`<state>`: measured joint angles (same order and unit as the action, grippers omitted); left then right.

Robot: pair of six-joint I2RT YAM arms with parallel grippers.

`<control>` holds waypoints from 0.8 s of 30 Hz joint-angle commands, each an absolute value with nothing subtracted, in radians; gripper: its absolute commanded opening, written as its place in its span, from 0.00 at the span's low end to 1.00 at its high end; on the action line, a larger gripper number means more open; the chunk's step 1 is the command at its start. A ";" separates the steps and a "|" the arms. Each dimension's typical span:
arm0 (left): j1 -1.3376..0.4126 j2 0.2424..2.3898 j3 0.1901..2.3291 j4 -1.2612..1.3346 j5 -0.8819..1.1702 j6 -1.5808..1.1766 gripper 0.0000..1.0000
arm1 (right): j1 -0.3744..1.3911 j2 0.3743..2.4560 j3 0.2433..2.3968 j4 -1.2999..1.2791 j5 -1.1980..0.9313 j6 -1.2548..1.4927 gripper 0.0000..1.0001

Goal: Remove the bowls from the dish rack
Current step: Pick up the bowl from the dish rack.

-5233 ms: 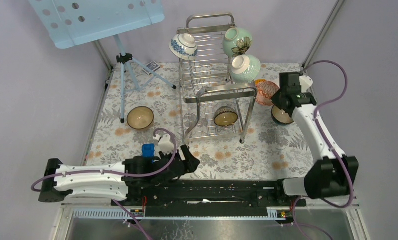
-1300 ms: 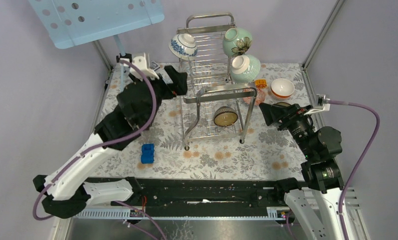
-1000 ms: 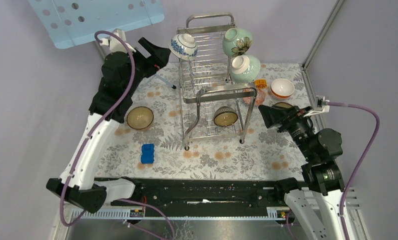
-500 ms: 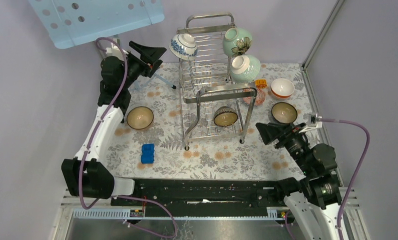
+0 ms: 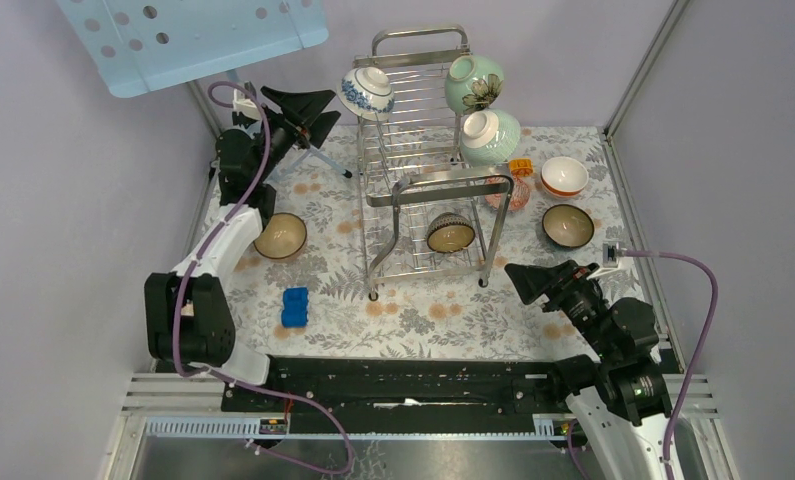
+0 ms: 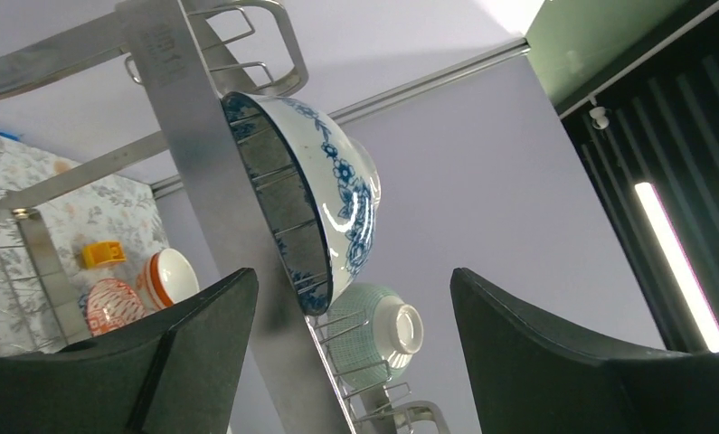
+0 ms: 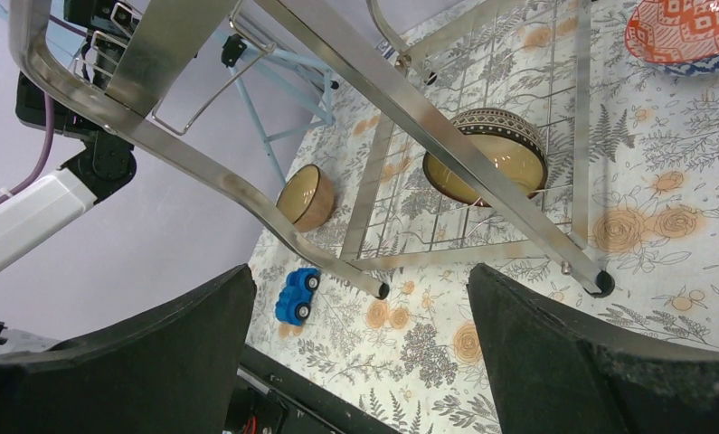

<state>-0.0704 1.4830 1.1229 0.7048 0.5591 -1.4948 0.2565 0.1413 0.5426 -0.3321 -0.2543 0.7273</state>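
overhead view showed the left gripper (image 5: 311,110), jaws apart and empty, just short of the blue-and-white bowl (image 5: 366,92) on the upper tier of the dish rack (image 5: 453,177), the right gripper (image 5: 529,279) likewise spread. left wrist view framed that bowl between the fingers (image 6: 202,353), untouched. right wrist view faced the lower-tier bowl (image 7: 487,163); judged step: reaching, next needing closure over a rim.

The steel wire rack (image 5: 420,120) stands upright. On its top tier a blue-and-white bowl (image 5: 366,92), a pale green bowl (image 5: 474,83) and a second green bowl (image 5: 490,135) stand on edge. A dark patterned bowl (image 5: 451,232) sits on the lower tier. On the table, a brown bowl (image 5: 279,236) lies left of the rack, with an orange-white bowl (image 5: 564,176), a dark bowl (image 5: 567,225) and a red-patterned bowl (image 5: 513,193) on the right.
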 commanded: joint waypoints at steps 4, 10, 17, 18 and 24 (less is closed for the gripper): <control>-0.063 1.544 1.127 0.960 0.601 -1.609 0.81 | 0.265 0.132 0.537 -0.316 -0.271 0.723 0.94; -0.068 1.595 1.140 1.009 0.610 -1.642 0.79 | 0.265 0.139 0.528 -0.304 -0.269 0.723 0.94; -0.076 1.646 1.184 1.089 0.614 -1.682 0.72 | 0.265 0.144 0.529 -0.301 -0.261 0.717 0.94; -0.078 1.651 1.193 1.090 0.614 -1.683 0.71 | 0.265 0.144 0.528 -0.301 -0.260 0.717 0.94; -0.093 1.687 1.228 1.132 0.625 -1.704 0.66 | 0.265 0.141 0.519 -0.302 -0.259 0.716 0.94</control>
<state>-0.0826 1.6722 1.1687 1.0122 0.5991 -1.6821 0.2565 0.1394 0.5251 -0.3321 -0.2535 0.7269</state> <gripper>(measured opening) 0.684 0.944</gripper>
